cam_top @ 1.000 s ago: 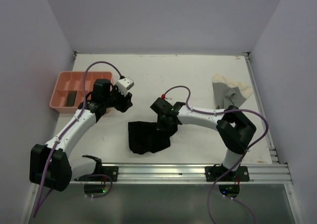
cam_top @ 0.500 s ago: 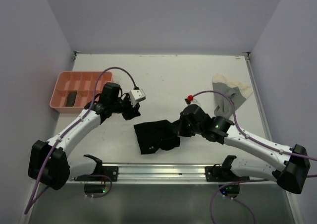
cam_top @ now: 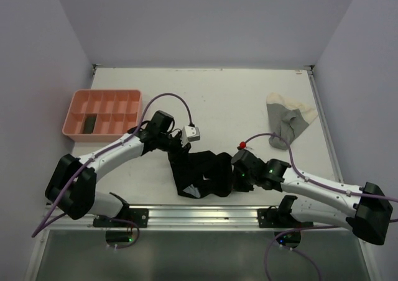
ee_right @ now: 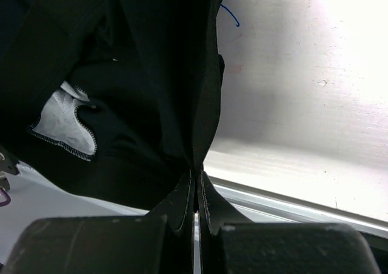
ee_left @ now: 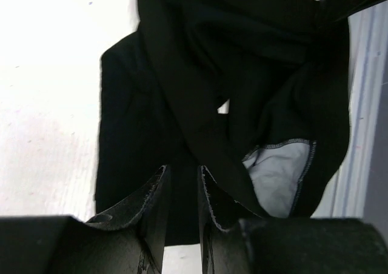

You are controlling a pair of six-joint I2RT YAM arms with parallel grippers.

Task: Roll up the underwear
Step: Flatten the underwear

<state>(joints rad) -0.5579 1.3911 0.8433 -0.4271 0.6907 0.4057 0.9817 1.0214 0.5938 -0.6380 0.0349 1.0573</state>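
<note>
Black underwear (cam_top: pixel 202 172): crumpled, spread btwn both arms at table's near edge by rail (cam_top: pixel 205 216), pale lining patch showing. L gripper (ee_left: pixel 182 172) low at its left edge, narrow gap, nothing btwn fingers; cloth lies below them. R gripper (ee_right: pixel 194 174) low, arm stretched out, pinched tight on right edge. Cream-grey underwear (cam_top: pixel 287 120) lies far right.

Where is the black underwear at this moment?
In the top view the black underwear lies near-centre, just beyond the front rail, bunched between the left gripper and the right gripper.
</note>
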